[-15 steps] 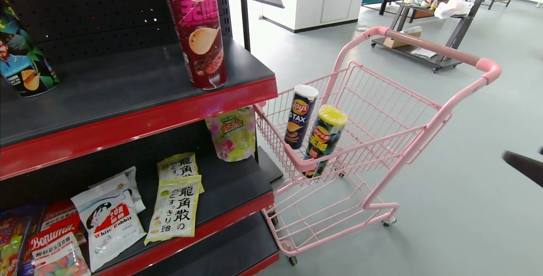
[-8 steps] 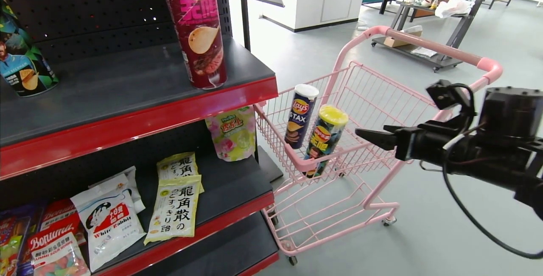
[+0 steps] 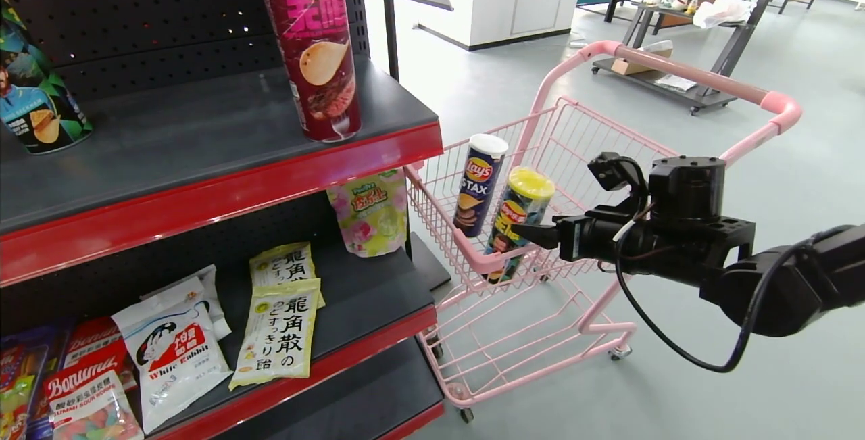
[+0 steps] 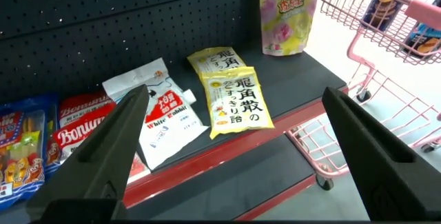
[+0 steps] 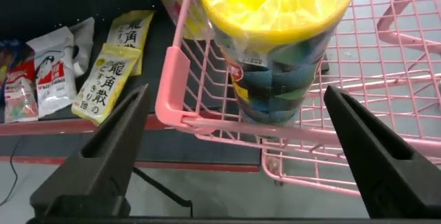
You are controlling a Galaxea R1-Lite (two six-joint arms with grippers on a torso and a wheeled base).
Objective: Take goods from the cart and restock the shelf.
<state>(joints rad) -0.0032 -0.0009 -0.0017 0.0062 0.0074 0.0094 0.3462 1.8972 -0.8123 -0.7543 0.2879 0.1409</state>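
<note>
A pink cart stands right of the shelf. In its basket stand two chip cans: a blue can with a white lid and a yellow-lidded can. My right gripper is open, level with the yellow-lidded can, its tips just outside the basket's wire wall. In the right wrist view the yellow-lidded can stands behind the pink wire between the spread fingers of my right gripper. My left gripper is open and holds nothing, out in front of the lower shelf.
On the upper shelf stand a tall red chip can and a green can at the far left. Snack bags and a pale green pouch lie on the lower shelf. Grey open floor lies right of the cart.
My right arm has come in from the right edge and moved left and down to the cart, bringing its open gripper up to the yellow-lidded can. Cans and cart have not moved.
</note>
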